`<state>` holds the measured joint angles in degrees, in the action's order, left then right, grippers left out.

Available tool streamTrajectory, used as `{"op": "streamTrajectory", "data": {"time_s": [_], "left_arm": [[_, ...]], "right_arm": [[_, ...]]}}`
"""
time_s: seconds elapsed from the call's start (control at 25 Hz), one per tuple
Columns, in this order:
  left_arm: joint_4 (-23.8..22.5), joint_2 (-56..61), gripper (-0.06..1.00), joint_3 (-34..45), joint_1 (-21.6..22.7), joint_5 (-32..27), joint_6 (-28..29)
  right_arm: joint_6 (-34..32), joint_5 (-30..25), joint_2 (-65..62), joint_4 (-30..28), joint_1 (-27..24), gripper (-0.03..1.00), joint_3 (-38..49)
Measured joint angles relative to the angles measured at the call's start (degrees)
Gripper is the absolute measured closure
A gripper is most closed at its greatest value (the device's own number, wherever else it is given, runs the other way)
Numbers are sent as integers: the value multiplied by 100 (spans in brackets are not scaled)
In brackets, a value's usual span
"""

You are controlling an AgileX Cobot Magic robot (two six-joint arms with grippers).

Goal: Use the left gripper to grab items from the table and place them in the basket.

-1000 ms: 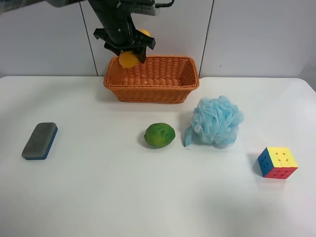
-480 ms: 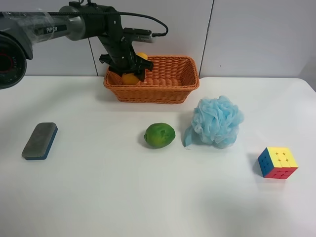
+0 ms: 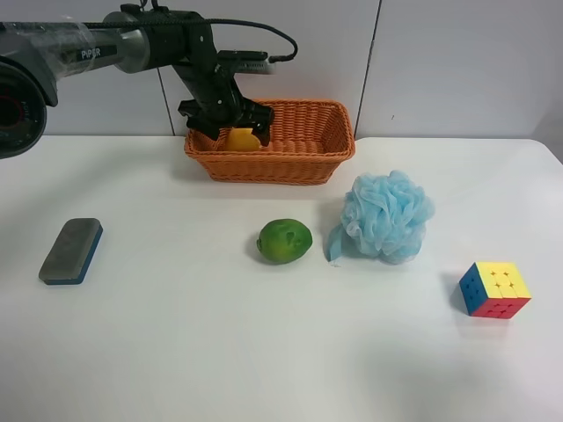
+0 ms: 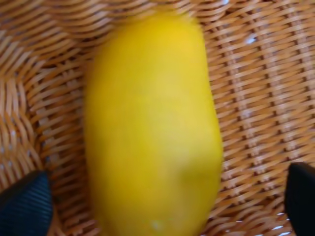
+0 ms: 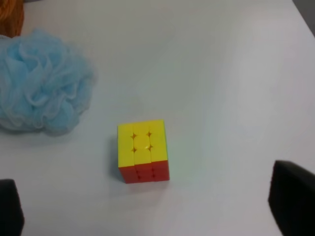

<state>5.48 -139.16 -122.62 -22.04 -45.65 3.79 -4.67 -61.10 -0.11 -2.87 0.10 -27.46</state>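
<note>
Sunk lower into basket (image 3: 299, 163) since a sec ago, with left gripper (image 4: 162, 199) spread wide, straddling mango's (image 4: 152, 123) long axis right underneath.

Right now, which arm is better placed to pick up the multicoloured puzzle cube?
Right, probably. The right gripper hangs open above the multicoloured puzzle cube, while the left gripper is far off in the orange woven wicker basket, over the yellow mango.

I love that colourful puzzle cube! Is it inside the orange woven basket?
No, the multicoloured puzzle cube sits on the plain white table, well apart from the orange-brown wicker basket.
</note>
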Motion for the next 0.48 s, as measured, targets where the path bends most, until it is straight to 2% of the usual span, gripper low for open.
{"op": "streamTrajectory", "data": {"time_s": [0.2,0.32,0.48], "left_arm": [[30,278,-5,0,5,-322,0],[-91,748,-5,0,5,-869,0],[-364,1410,-5,0,5,-1887,-7]], "right_arm": [[0,0,0,0,0,-2,0],[0,0,0,0,0,-2,0],[0,0,0,0,0,-2,0]]}}
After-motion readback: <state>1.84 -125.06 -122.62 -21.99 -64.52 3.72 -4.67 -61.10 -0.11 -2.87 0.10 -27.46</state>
